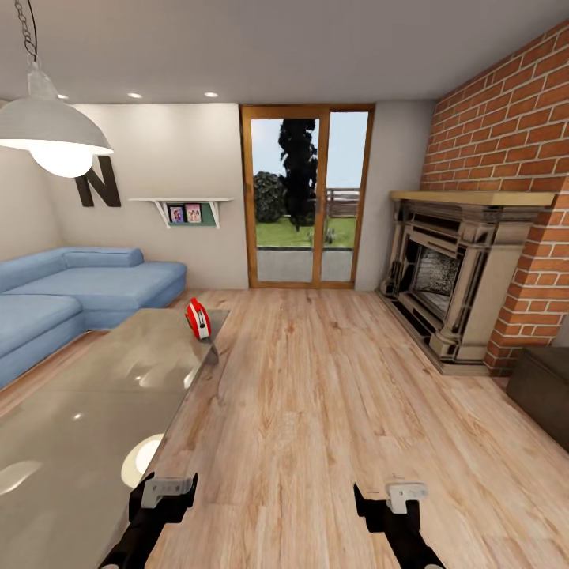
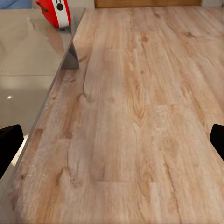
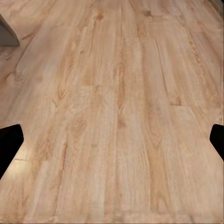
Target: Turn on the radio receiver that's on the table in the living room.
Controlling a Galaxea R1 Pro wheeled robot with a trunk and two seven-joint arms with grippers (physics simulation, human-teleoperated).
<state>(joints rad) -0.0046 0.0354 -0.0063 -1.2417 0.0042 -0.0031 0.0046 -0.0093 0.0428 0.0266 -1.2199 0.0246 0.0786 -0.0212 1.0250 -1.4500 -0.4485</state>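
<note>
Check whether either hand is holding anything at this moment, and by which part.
Nothing is held. Both the left hand and right hand are open and empty; the small red radio sits untouched on the glossy grey table.

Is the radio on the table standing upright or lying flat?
Upright. The radio stands on its narrow edge near the table's far corner, taller than wide, its red body rising from the glossy top.

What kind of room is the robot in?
It looks like a living room: there's a big blue sofa, a brick fireplace, and a low shiny table with a little red radio on it.
</note>
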